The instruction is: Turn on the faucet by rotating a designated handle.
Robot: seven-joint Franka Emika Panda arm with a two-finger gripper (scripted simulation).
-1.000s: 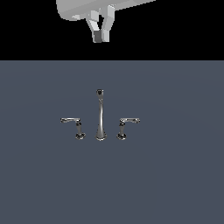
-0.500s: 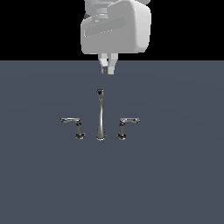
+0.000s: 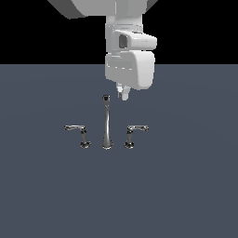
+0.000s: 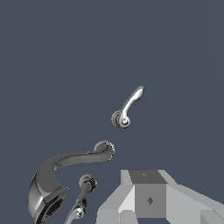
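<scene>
The white end effector (image 3: 123, 95) is hovering just to the exterior-view right of the tall slender chrome spout (image 3: 106, 123), touching nothing (finger spacing: cannot tell). The small chrome lever handle (image 3: 132, 135) is standing on the spout's exterior-view right, unturned, so reaching, contact and rotation are all remaining.

A computer-simulated test scene, not a real room. A flat, featureless slate-grey floor (image 3: 186, 186) runs back to a pure black backdrop (image 3: 195, 32), with no walls, furniture or sink. A small chrome faucet (image 3: 106, 123) stands alone on the bare surface (spout between two lever handles). A smooth white robot arm (image 3: 130, 51), rendered without texture, hangs overhead.
</scene>
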